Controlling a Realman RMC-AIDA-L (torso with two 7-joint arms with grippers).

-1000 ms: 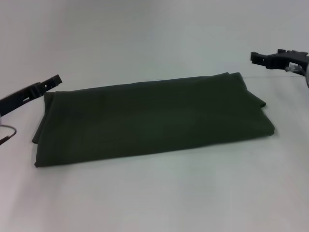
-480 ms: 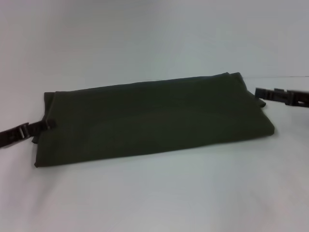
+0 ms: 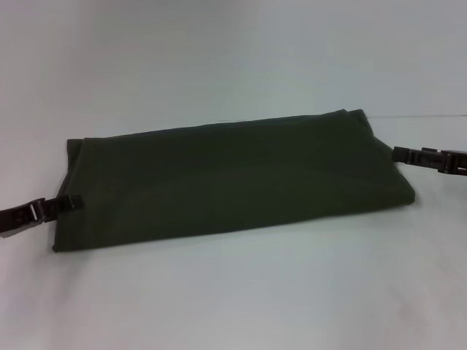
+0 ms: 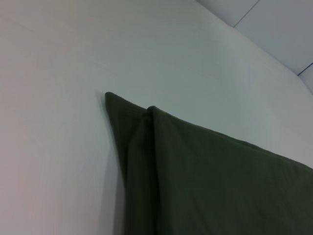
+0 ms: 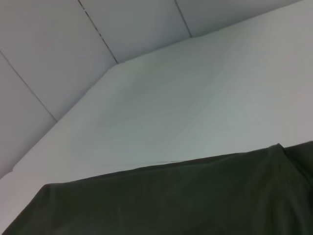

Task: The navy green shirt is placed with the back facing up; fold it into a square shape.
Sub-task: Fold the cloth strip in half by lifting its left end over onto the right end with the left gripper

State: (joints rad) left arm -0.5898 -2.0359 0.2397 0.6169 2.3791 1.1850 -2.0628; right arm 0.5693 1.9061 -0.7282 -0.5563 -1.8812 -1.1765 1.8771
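Note:
The navy green shirt [image 3: 233,179] lies on the white table, folded into a long flat band with its plain side up. My left gripper [image 3: 69,202] is down low at the band's left end, its tip over the cloth's edge. At the right end, my right gripper [image 3: 400,153] reaches the middle of the shirt's right edge at table height. The left wrist view shows the layered left corner of the shirt [image 4: 205,176]. In the right wrist view the shirt [image 5: 171,200] fills the lower part of the picture. No lettering shows.
The white table [image 3: 241,299] spreads wide in front of and behind the shirt. Pale wall panels [image 5: 73,44] rise beyond the table's far edge.
Both grippers have come down from raised positions beside the shirt to its two short ends. The left one moved toward me along the left edge. The shirt has not shifted.

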